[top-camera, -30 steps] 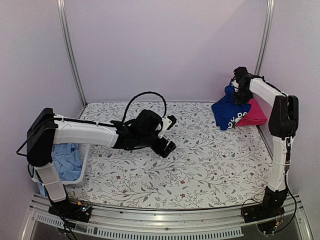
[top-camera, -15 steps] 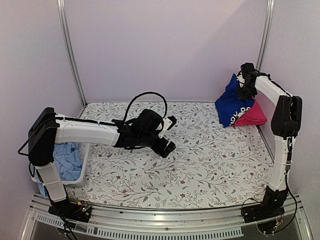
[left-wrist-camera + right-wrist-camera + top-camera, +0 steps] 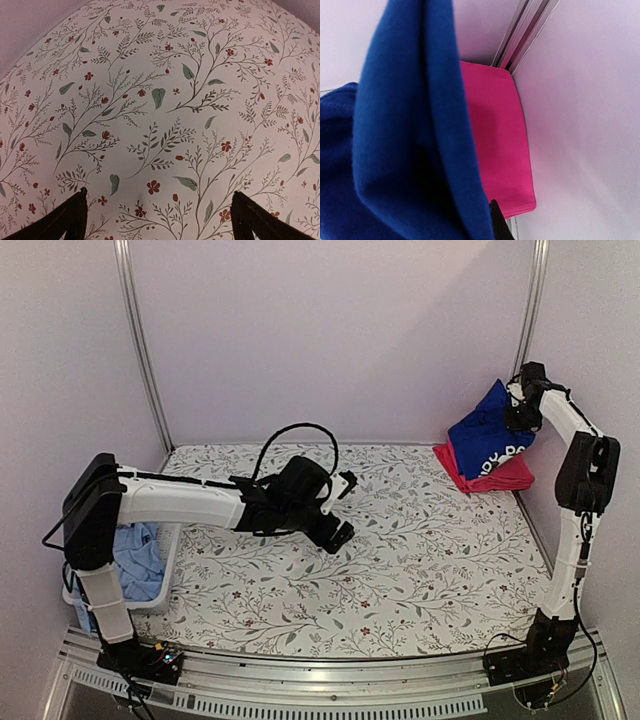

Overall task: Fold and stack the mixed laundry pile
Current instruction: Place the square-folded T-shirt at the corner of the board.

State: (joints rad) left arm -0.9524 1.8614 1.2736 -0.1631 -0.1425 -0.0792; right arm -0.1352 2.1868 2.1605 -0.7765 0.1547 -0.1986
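A folded royal-blue shirt (image 3: 487, 440) with white print hangs tilted at the back right corner, over a folded red-pink garment (image 3: 500, 478) that lies flat on the table. My right gripper (image 3: 520, 412) is shut on the blue shirt's upper edge and holds it raised. In the right wrist view the blue shirt (image 3: 410, 140) fills the left side and the red-pink garment (image 3: 497, 140) lies beyond it. My left gripper (image 3: 340, 510) hovers open over the bare floral cover, its dark fingertips (image 3: 75, 212) wide apart with nothing between them. A light-blue shirt (image 3: 135, 558) lies in the basket at the left.
A white basket (image 3: 165, 570) stands at the table's left edge under the left arm. The floral table cover (image 3: 400, 560) spans the table. Metal frame posts (image 3: 530, 310) and the walls close in the back right corner. A black cable (image 3: 290, 435) loops above the left wrist.
My right gripper has lifted the blue shirt up and to the right, toward the back corner post, uncovering more of the red-pink garment. The left arm has barely shifted.
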